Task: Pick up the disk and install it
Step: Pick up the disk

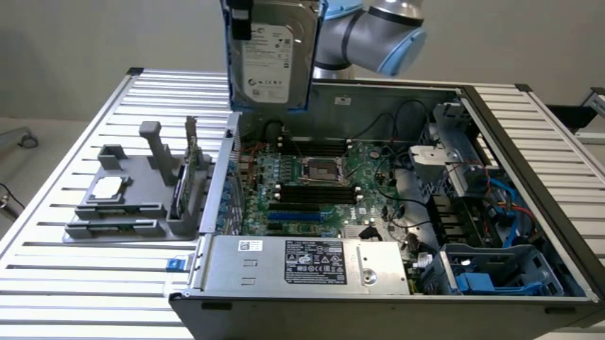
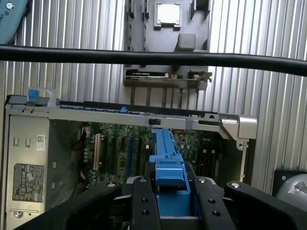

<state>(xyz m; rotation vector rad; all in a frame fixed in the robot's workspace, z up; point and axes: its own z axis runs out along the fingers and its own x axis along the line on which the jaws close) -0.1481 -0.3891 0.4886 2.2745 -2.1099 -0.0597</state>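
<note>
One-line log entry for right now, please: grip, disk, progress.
gripper: shut on silver-grey metal hard drive in blue plastic carrier | drive: held upright in the air above open grey computer case | install: not yet seated

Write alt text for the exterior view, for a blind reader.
The robot arm holds the disk upright, label facing the camera, above the open computer case. A grey fixture sits on the slatted table at the exterior view's left.
</note>
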